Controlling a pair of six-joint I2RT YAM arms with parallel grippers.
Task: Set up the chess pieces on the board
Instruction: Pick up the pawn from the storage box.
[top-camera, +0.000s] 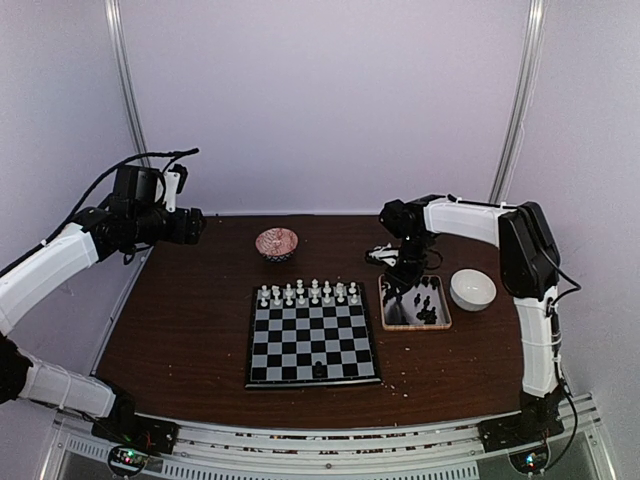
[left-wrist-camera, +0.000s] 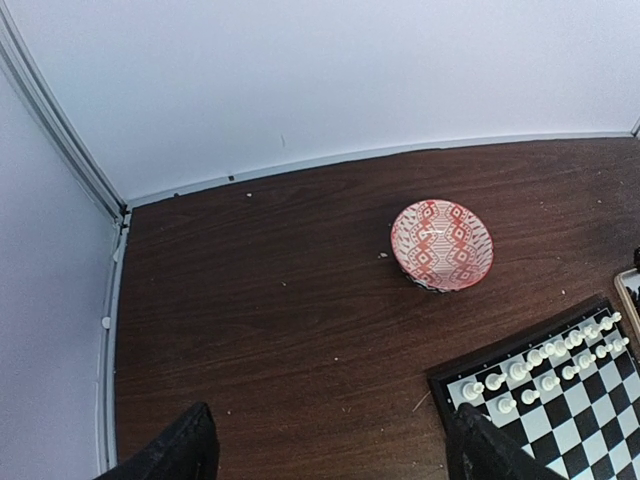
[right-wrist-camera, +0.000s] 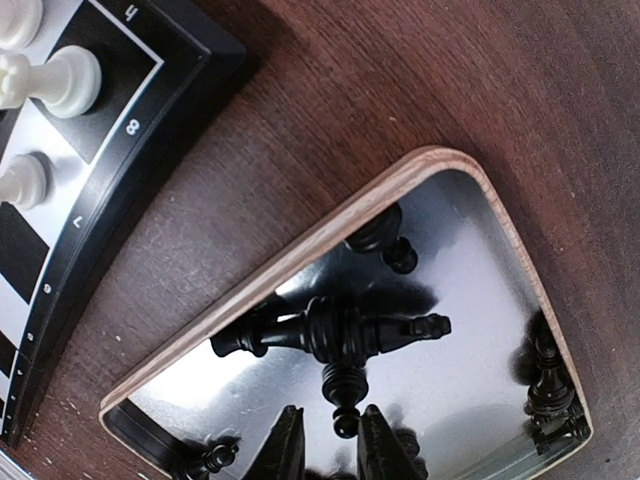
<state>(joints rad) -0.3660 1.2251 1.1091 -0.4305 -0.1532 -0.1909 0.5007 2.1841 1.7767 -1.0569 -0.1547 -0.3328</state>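
The board (top-camera: 312, 340) lies mid-table, with white chess pieces (top-camera: 307, 293) standing along its two far rows and one black piece (top-camera: 319, 370) on the near row. Black chess pieces (right-wrist-camera: 340, 330) lie jumbled in a wooden-rimmed tray (right-wrist-camera: 300, 255) right of the board (right-wrist-camera: 130, 150). My right gripper (right-wrist-camera: 335, 450) hangs low in that tray (top-camera: 443, 312). Its fingers stand narrowly apart around the head of a black pawn (right-wrist-camera: 345, 395), with a sliver of gap on the left side. My left gripper (left-wrist-camera: 335, 460) is raised at the far left, open and empty, above bare table beside the board's corner (left-wrist-camera: 560, 400).
A red patterned bowl (top-camera: 277, 243) sits behind the board, and a white bowl (top-camera: 472, 289) stands right of the tray. Pale crumbs dot the brown tabletop. White walls close in the back and sides.
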